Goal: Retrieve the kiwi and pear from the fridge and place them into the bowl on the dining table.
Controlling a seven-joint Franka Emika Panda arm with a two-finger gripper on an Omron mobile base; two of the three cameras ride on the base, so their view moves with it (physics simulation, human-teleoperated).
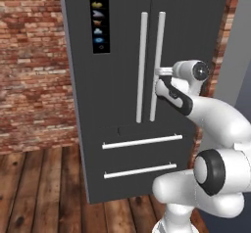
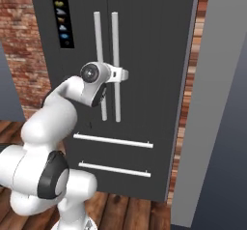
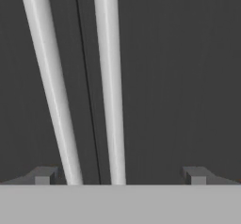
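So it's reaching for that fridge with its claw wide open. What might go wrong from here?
1. Both long handles, the left handle and the right handle, stand between the open gripper's fingertips. Closing now might clamp both, so neither door swings freely.
2. The fridge doors are shut, and the arm is close to them, so a door pulled open could bump it.
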